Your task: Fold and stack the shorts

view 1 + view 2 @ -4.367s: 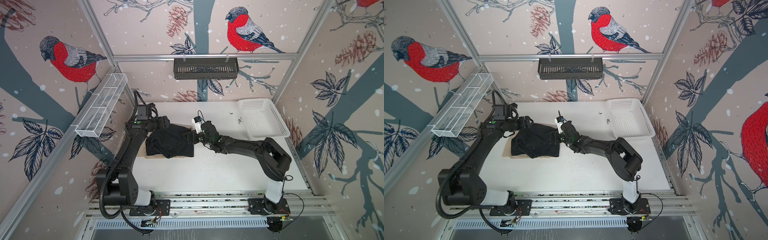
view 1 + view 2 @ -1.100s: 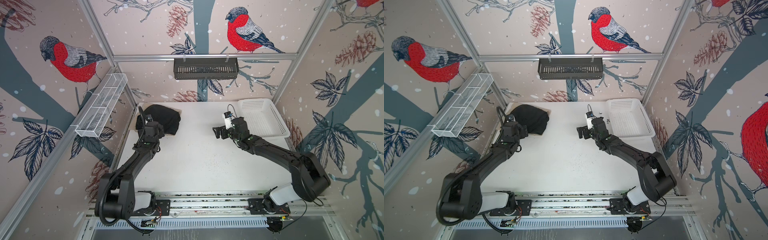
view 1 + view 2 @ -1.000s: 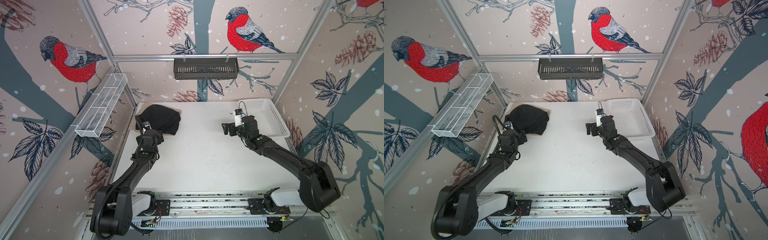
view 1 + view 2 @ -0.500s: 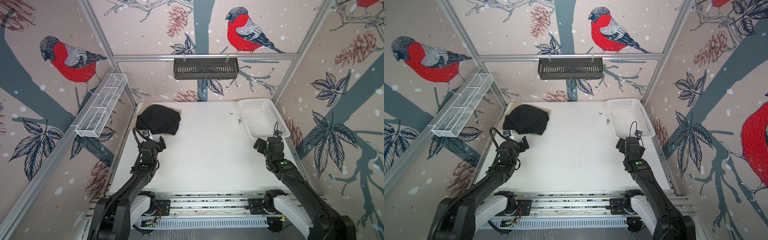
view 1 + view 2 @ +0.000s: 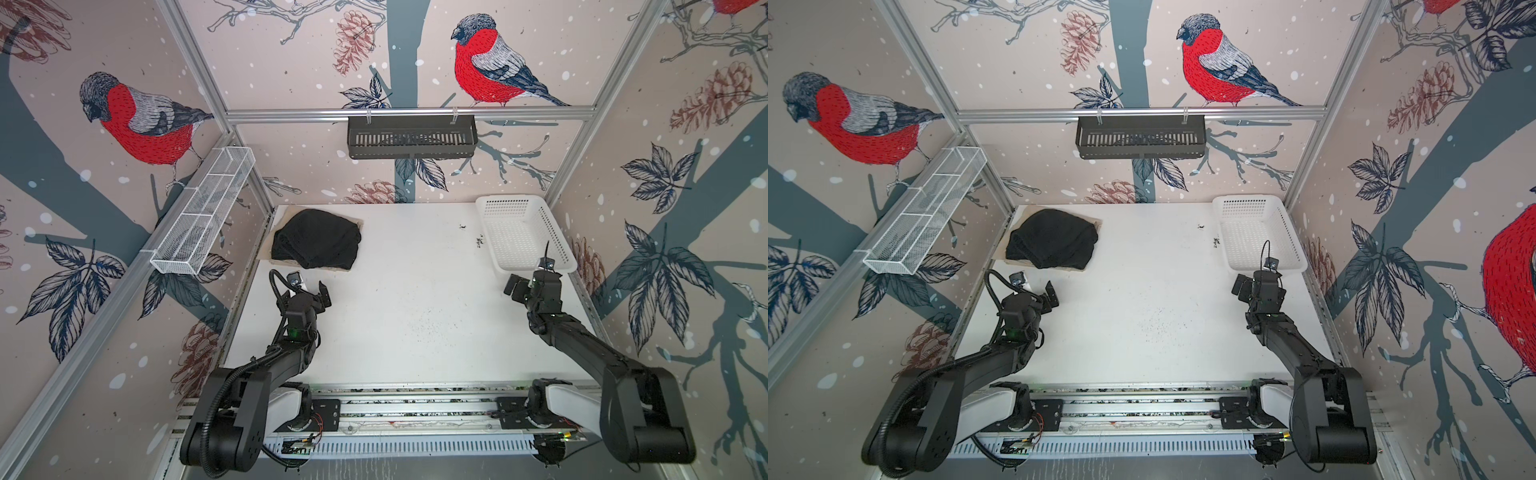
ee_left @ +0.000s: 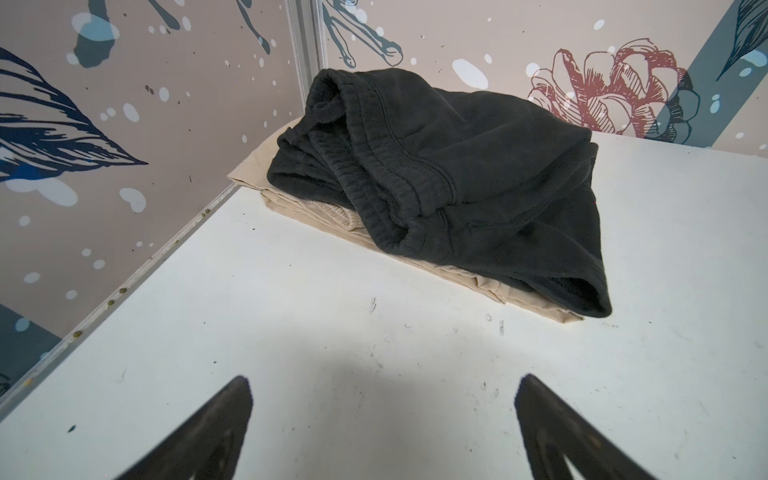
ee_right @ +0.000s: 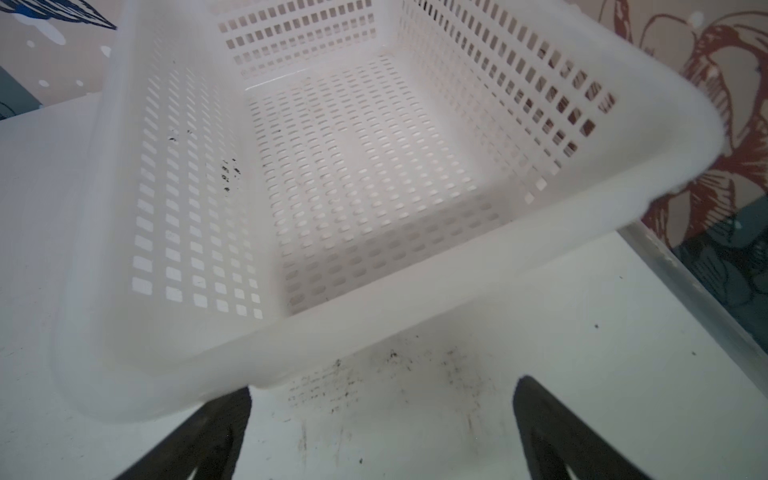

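White table (image 5: 415, 316) inside bird-patterned walls. At its far left corner, black shorts (image 5: 316, 243) folded and stacked on beige shorts (image 6: 309, 208), tan edges showing underneath in both top views. Left gripper (image 6: 383, 384) near that stack but apart from it, jaws spread wide over bare tabletop, nothing between them. Right gripper (image 7: 383, 386) likewise spread wide and empty, close to the near rim of white perforated basket (image 5: 524, 203) at the far right; contact with it impossible to tell.
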Robot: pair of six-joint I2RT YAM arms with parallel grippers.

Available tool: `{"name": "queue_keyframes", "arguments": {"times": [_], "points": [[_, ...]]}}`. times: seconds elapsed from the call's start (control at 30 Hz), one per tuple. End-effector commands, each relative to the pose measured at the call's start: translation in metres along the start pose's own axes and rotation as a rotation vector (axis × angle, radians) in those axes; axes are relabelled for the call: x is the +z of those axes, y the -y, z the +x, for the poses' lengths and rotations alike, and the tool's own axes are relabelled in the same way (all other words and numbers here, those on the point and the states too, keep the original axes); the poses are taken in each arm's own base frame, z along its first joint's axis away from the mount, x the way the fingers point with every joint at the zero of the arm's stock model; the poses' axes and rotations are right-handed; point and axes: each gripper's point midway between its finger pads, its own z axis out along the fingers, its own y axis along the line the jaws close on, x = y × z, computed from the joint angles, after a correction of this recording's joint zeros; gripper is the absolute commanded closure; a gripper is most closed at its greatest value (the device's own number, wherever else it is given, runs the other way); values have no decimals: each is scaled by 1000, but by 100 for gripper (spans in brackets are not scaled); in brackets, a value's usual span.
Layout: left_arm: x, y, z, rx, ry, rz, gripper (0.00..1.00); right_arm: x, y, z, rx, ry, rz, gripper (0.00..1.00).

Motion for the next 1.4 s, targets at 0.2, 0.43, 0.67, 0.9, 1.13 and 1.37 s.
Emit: {"name": "queue_keyframes", "arguments": {"times": [0.2, 0.43, 0.67, 0.9, 1.13, 1.37], "points": [[10, 13, -51, -1, 212, 36, 2, 4, -30, -47, -133, 330, -142, 0], [23, 16, -52, 68, 219, 18, 3, -7, -36, -43, -203, 436, -145, 0], [27, 20, -37, 95, 230, 47, 3, 6, -30, -33, -182, 400, -134, 0], [37, 18, -39, 72, 210, 60, 2, 8, -29, -33, -174, 392, -140, 0], [37, 18, -38, 73, 210, 61, 2, 9, -29, -33, -172, 387, -142, 0], [37, 18, -38, 73, 209, 60, 2, 11, -26, -34, -160, 380, -124, 0]]}}
